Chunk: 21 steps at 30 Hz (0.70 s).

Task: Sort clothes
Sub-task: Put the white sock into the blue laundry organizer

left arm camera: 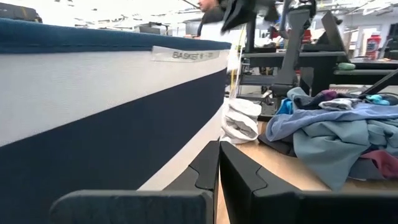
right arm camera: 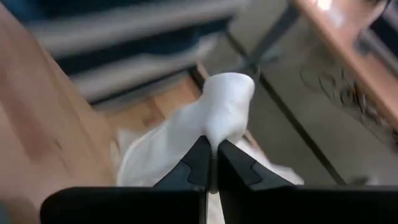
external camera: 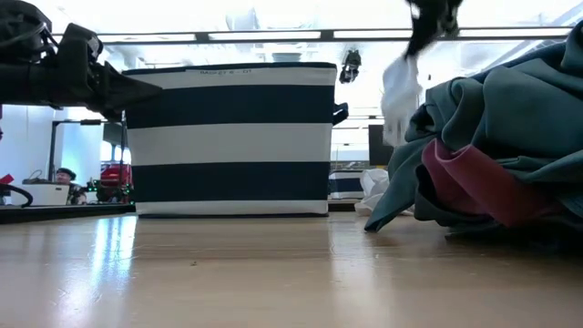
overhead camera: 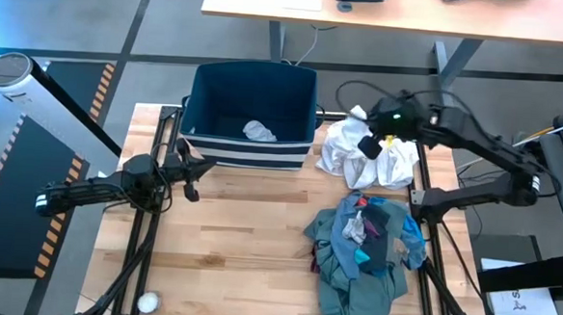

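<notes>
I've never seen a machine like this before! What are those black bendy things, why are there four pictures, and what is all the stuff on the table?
Those are two robot arms, each ending in a two-finger gripper. One picture looks down from above, one looks across the table from its top, and two come from little cameras on the wrists. On the wooden table stands a navy striped bin with a small pale piece inside. Beside it lies a white garment, and nearer the front a pile of clothes, mostly teal-green. The right gripper is pinching another white piece and lifting it. The left gripper waits shut near the bin.
</notes>
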Each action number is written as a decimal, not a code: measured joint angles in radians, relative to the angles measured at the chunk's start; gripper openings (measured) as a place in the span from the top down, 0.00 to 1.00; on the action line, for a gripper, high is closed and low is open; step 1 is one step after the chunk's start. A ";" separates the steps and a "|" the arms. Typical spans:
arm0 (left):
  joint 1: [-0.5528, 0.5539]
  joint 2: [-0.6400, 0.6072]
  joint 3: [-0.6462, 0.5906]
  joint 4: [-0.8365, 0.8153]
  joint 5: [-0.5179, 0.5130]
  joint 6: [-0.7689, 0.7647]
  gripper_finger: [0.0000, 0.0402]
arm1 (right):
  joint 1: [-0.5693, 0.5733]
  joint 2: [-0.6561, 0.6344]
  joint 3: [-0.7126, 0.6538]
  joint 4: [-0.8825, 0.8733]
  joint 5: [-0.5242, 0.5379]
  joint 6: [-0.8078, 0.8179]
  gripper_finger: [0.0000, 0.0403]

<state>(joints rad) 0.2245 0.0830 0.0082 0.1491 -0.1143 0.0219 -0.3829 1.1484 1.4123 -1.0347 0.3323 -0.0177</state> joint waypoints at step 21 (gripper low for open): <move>0.000 0.001 0.000 0.001 -0.011 0.003 1.00 | 0.109 0.090 0.169 0.595 -0.110 -0.107 1.00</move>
<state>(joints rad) 0.2245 0.0837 0.0082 0.1499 -0.1255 0.0247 -0.2737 1.2383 1.5810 -0.4397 0.2224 -0.1243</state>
